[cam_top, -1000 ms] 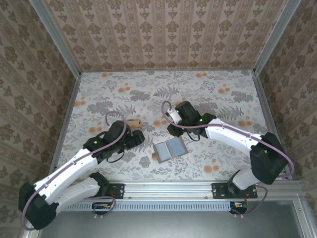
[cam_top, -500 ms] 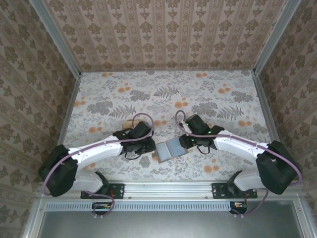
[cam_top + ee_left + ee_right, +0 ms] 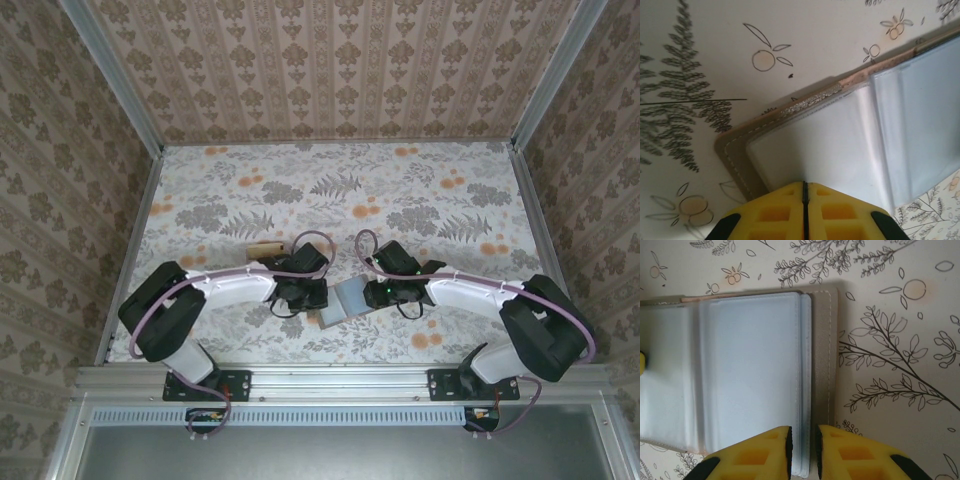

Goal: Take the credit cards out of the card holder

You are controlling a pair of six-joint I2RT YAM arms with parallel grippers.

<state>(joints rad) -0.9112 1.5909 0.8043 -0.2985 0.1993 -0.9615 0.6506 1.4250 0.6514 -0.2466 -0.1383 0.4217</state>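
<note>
The card holder (image 3: pixel 345 298) lies open and flat on the table, blue-grey sleeves up and its grey-brown rim showing. My left gripper (image 3: pixel 318 296) is shut, and its yellow tips (image 3: pixel 805 184) rest on the holder's left panel (image 3: pixel 840 145). My right gripper (image 3: pixel 368 293) stands over the near end of the right panel (image 3: pixel 740 370). Its fingers (image 3: pixel 802 432) are nearly together, with the outer edge of the clear sleeves in the narrow gap. A tan-orange credit card (image 3: pixel 265 249) lies on the table to the left, beyond my left arm. Any cards inside the sleeves are hidden.
The floral table (image 3: pixel 400 190) is walled by patterned panels on three sides. A metal rail (image 3: pixel 340 375) runs along the near edge. Both arms lie low across the near half, meeting at the holder.
Both arms swung down onto the card holder. The left gripper came from beside the tan card, the right from behind the holder. The holder stayed put.
</note>
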